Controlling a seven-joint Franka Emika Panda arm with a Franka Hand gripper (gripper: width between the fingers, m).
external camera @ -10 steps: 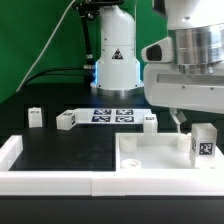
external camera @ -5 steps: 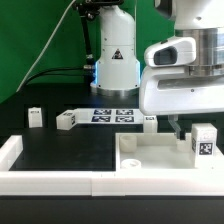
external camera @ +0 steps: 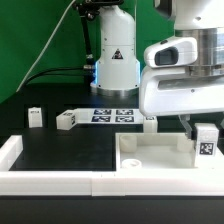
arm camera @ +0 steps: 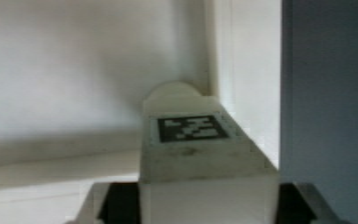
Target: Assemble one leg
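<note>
A small white leg with a black-and-white tag stands upright on the large white plate at the exterior view's right. My gripper comes down over it, with one dark finger against its side. In the wrist view the leg fills the gap between both dark fingers, tag facing the camera, and the gripper is closing on it. Three more legs lie on the black table: one at far left, one beside it, and one behind the plate.
The marker board lies at the back centre before the robot base. A low white wall runs along the front, with a raised end at the exterior view's left.
The arm has changed pose. The finger now sits against the leg on the plate. The leg has moved slightly to the right.
</note>
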